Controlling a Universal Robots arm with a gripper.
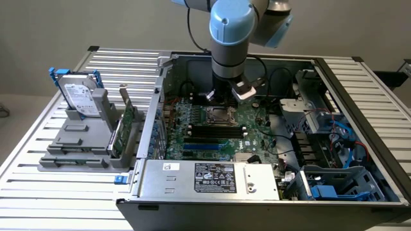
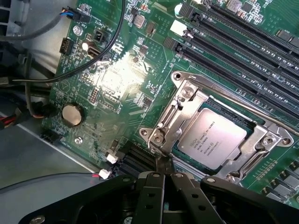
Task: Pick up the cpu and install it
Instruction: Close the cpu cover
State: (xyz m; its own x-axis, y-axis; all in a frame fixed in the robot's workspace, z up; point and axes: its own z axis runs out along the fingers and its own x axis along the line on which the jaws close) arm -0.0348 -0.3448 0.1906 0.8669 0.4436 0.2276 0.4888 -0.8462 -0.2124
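Inside the open computer case (image 1: 359, 144) on the slatted table (image 1: 57, 192), the cpu (image 2: 218, 138) already sits in its socket (image 2: 184, 105) at lower right of the wrist view, the gripper (image 2: 163, 179) pinched together just beside the frame's edge, so seating looks done and any next move calls for a careful, straight lift clear.

the black tool (image 2: 163, 184) runs off the wrist view's edge, and the print on the silver-topped square cpu (image 2: 212, 138) is too tiny to read.
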